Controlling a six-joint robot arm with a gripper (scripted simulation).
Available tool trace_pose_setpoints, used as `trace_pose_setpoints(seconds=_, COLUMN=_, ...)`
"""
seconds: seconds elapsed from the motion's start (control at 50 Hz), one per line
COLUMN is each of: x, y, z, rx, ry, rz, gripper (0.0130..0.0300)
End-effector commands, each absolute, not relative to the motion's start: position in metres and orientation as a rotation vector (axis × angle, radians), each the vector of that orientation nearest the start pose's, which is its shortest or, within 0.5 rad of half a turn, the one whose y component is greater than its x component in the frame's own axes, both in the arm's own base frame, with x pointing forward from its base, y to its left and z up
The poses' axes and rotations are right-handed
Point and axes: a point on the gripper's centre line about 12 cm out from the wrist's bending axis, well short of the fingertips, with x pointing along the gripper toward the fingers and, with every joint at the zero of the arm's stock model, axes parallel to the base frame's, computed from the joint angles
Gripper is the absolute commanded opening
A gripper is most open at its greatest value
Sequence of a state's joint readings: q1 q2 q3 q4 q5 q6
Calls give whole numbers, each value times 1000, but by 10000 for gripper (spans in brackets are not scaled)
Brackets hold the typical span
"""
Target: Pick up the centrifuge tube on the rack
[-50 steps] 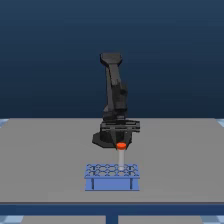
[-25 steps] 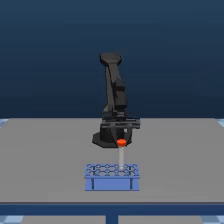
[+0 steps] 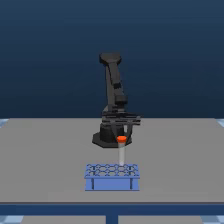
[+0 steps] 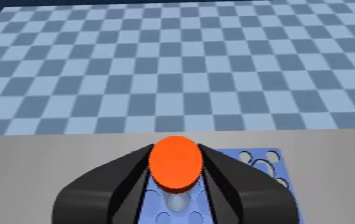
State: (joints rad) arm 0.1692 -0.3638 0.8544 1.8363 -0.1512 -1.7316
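A: What stands behind everything?

B: A plain dark blue backdrop (image 3: 45, 55), darker toward the bottom, with no windows or furniture showing.

A: And the surface?

B: A flat grey table (image 3: 45, 150), evenly lit, its near edge a dark band with pale panels below.

A: Any floor?

B: Yes, in the wrist view, a blue and pale checkered floor (image 4: 173, 60) beyond the table's edge.

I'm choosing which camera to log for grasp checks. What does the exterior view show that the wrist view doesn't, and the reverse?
Only the exterior view shows the arm, the whole rack on its legs, and the centrifuge tube hanging upright, mostly above the rack. Only the wrist view shows the fingers pressed against both sides of the orange cap, and a checkered floor beyond the table. Both show the gripper, tube, rack and table.
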Motion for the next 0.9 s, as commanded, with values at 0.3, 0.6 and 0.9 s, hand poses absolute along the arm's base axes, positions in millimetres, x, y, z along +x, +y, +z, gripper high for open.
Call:
trace_pose_setpoints(seconds=0.3, x=313, y=36, z=242, rx=0, ry=524, rz=0, gripper=130)
trace_pose_setpoints(seconds=0.6, x=313, y=36, z=252, rx=0, ry=524, rz=0, gripper=130)
trace_pose_setpoints(seconds=0.9, x=313, y=36, z=260, rx=0, ry=524, rz=0, gripper=130)
